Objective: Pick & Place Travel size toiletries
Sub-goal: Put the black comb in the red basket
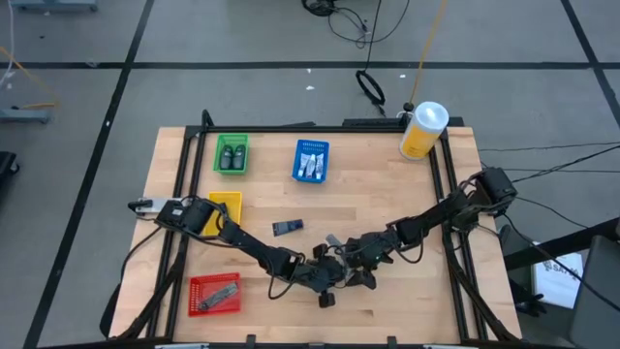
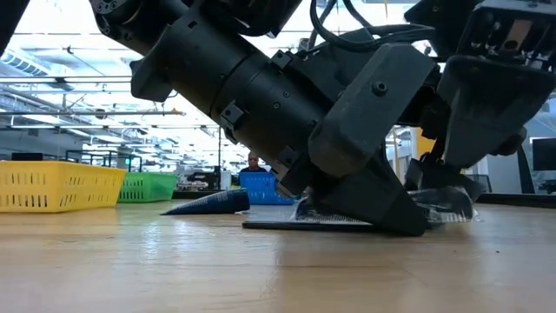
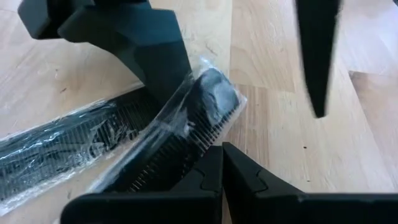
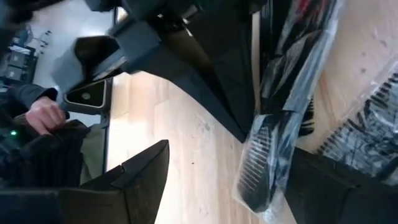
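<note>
Two black combs in clear plastic wrappers lie on the wooden table near its middle. My left gripper (image 3: 222,152) is shut, its tips at the nearer wrapped comb (image 3: 193,118). The second wrapped comb (image 3: 56,143) lies beside it. My right gripper (image 4: 230,152) is open, and the nearer comb's rounded end (image 4: 267,168) lies between its fingers, close to one of them; I cannot tell whether they touch. In the high view both grippers meet at the table's middle, toward the near edge (image 1: 344,267). A small dark tube (image 1: 286,227) lies loose on the table. My left gripper has its shut fingertips (image 3: 214,163) against the wrapper along the comb's toothed long edge (image 3: 186,144), about halfway along. The fingers come slanting down from the table's left. Whether plastic is caught between the tips, I cannot tell.
A green tray (image 1: 231,153) with dark bottles and a blue tray (image 1: 311,161) with whitish tubes stand at the back. A yellow tray (image 1: 226,206) and a red tray (image 1: 213,294) with grey packets stand at the left. A yellow canister (image 1: 422,130) stands back right. A person's hand (image 4: 46,115) shows beyond the table.
</note>
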Controlling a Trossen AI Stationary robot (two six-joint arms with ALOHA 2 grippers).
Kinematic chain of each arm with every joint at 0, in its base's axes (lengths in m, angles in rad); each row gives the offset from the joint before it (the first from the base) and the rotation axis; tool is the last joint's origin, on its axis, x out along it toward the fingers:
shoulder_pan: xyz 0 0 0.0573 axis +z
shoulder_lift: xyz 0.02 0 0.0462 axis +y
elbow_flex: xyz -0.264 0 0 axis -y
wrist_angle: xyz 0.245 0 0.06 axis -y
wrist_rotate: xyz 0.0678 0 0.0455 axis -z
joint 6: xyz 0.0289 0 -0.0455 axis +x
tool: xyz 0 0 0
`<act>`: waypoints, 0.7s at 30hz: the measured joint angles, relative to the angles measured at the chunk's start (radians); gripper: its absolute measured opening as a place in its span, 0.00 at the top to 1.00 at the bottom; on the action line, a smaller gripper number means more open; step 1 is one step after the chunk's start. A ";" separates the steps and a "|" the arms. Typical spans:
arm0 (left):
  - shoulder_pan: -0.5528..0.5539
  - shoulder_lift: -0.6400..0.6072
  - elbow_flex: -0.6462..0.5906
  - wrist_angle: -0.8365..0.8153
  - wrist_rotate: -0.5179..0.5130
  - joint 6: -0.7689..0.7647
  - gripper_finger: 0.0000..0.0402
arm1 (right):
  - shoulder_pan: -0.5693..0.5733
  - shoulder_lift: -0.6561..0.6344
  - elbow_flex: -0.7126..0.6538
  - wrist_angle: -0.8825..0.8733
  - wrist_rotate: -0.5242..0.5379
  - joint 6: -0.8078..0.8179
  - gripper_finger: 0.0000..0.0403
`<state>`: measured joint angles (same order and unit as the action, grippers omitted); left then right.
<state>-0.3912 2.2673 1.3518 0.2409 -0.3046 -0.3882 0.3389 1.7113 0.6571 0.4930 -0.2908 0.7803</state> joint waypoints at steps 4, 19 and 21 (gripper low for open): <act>0.000 0.000 0.000 0.000 0.000 -0.003 1.00 | 0.000 -0.002 0.000 -0.008 -0.001 -0.003 0.35; 0.000 -0.034 -0.003 -0.026 0.129 0.047 0.98 | 0.003 -0.004 0.000 -0.073 0.060 -0.116 0.95; -0.004 -0.062 -0.005 -0.054 0.173 0.041 0.98 | 0.009 -0.004 -0.003 -0.069 0.066 -0.141 0.97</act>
<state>-0.3957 2.2052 1.3472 0.1869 -0.1315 -0.3467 0.3476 1.7069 0.6543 0.4241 -0.2250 0.6389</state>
